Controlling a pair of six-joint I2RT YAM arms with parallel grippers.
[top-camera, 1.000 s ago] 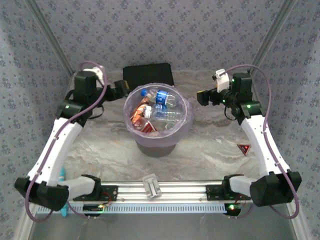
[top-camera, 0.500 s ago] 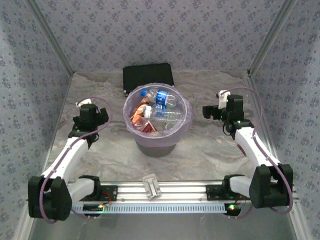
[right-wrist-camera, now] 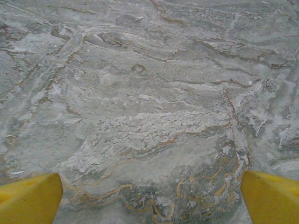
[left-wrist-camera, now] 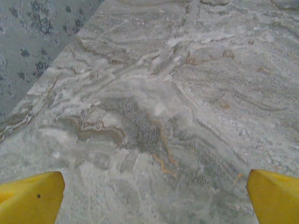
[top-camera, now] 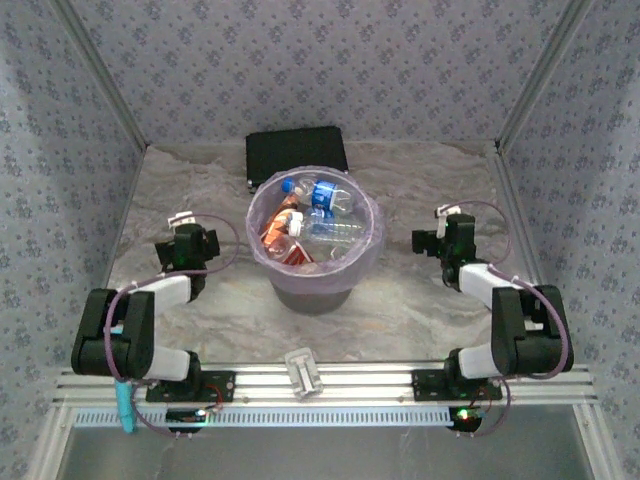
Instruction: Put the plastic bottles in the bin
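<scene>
The left gripper point(left-wrist-camera: 154, 200) has its 2 yellow fingertips point(left-wrist-camera: 30, 196) spread wide and empty over the marble-patterned tabletop point(left-wrist-camera: 154, 116), left of the round grey bin lined with a lavender plastic bag point(top-camera: 368, 250). The right gripper point(right-wrist-camera: 149, 198) is equally spread and empty, right of the bin. The small plastic bottles point(top-camera: 315, 225) lie heaped inside the bin. A flat black rectangular case point(top-camera: 296, 152) sits just behind the bin, and a white clip-like block point(top-camera: 303, 372) lies in front of it.
</scene>
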